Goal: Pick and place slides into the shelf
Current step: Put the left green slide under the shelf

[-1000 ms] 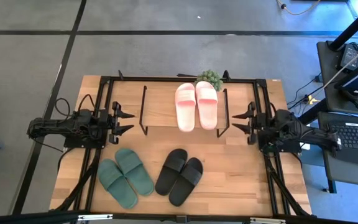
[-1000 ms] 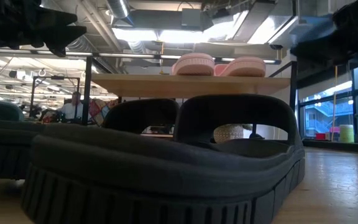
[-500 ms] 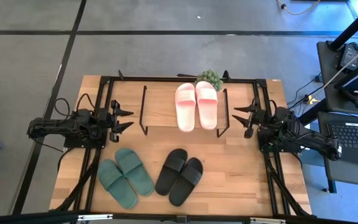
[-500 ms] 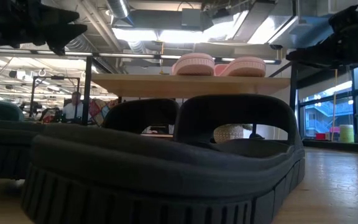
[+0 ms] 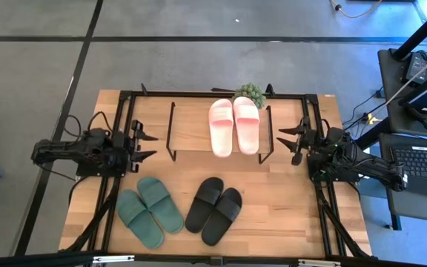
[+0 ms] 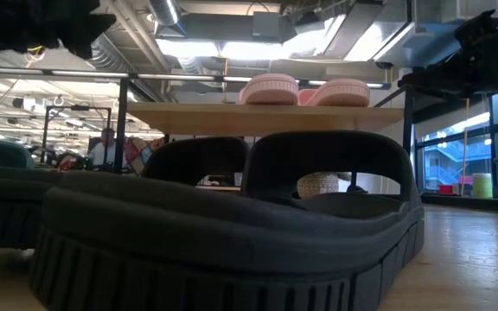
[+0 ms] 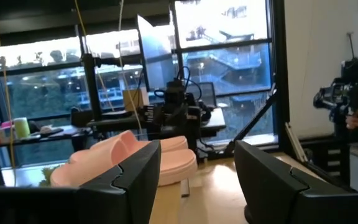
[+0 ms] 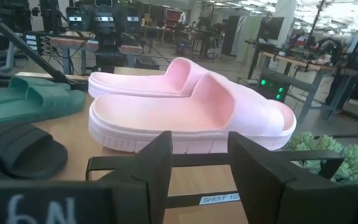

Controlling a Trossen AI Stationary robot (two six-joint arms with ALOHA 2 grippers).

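Wooden table [image 5: 288, 200], pink slides [image 5: 234, 124] atop shelf [image 5: 191, 130], left end effector [image 5: 145, 146] and right end effector [image 5: 290, 144] parted, empty

Matt rubbery pink slides [image 5: 234, 124] rest on the shelf [image 5: 187, 130], pale smooth wood on thin black metal.

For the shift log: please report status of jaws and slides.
Left gripper and right gripper open, empty, flanking shelf. Pink slides on shelf; green slides, black slides on table. Nothing blocking.
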